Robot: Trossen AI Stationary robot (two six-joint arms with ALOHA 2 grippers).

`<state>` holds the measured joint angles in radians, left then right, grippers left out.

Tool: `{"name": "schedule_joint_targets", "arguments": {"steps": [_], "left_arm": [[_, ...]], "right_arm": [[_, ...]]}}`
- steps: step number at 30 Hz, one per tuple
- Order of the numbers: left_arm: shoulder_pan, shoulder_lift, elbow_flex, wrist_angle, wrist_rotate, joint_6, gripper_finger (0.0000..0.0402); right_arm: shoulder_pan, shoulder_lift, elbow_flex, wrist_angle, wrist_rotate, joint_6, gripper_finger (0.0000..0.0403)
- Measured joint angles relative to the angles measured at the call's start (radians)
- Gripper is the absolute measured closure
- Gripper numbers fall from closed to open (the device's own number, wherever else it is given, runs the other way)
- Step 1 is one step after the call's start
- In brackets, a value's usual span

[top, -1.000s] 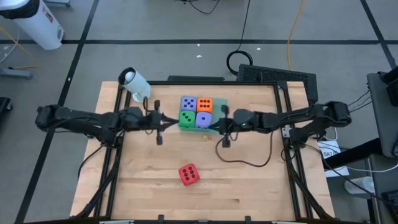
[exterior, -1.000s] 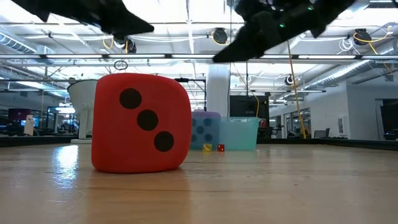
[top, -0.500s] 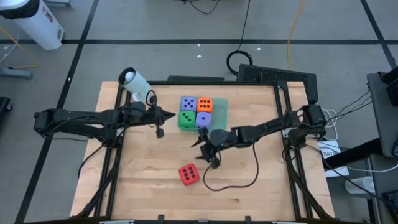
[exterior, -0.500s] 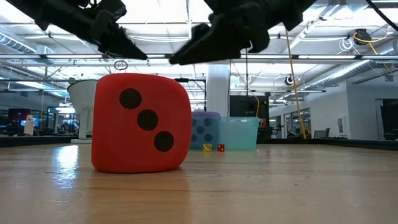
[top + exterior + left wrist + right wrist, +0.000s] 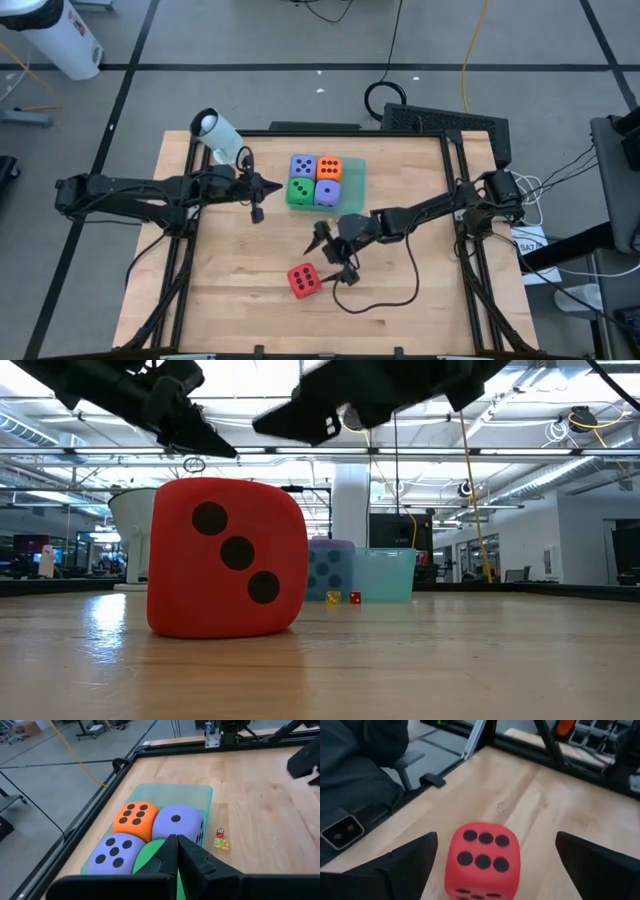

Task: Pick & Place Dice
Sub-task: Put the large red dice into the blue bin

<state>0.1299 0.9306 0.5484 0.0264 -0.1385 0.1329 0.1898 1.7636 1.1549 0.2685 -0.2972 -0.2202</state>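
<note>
The right gripper (image 5: pixel 333 257) has its fingers wide apart, just above and beside the red die (image 5: pixel 303 280), likely so it can fit around it. The other four dice sit in the teal tray (image 5: pixel 357 187). The left gripper (image 5: pixel 257 195) waits pinched together beside the tray.

Wooden table (image 5: pixel 240 290); red die (image 5: pixel 304 280), teal tray (image 5: pixel 355 185), three tiny dice (image 5: pixel 221 840).

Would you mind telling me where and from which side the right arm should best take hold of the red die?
Probably from above, across two opposite side faces. The red die sits flat and alone on the table, all sides free. The right gripper hangs beside it with jaws wide open, and its wrist view shows the die between them. The soft cube should give slightly.
</note>
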Motion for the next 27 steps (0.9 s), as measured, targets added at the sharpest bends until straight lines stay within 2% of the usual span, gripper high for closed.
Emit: {"name": "schedule_joint_targets", "arguments": {"steps": [4, 10, 16, 22, 27], "left_arm": [[0.001, 0.000, 0.000, 0.000, 0.000, 0.000, 0.0385], [0.001, 0.000, -0.007, 0.002, -0.001, -0.004, 0.0398], [0.001, 0.000, -0.019, 0.001, -0.024, -0.005, 0.0380], [0.001, 0.000, -0.019, 0.012, -0.027, 0.022, 0.0379], [0.001, 0.000, -0.019, -0.005, -0.021, -0.004, 0.0378]], "right_arm": [[0.000, 0.042, 0.000, 0.033, 0.038, 0.006, 0.0003], [0.000, 0.103, 0.001, 0.066, 0.034, 0.055, 0.0003], [0.011, 0.115, 0.000, 0.140, 0.040, 0.109, 0.0003], [0.027, 0.116, 0.000, 0.158, 0.105, 0.109, 0.0003], [0.028, 0.145, 0.001, 0.209, 0.091, 0.152, 0.0003]]}}
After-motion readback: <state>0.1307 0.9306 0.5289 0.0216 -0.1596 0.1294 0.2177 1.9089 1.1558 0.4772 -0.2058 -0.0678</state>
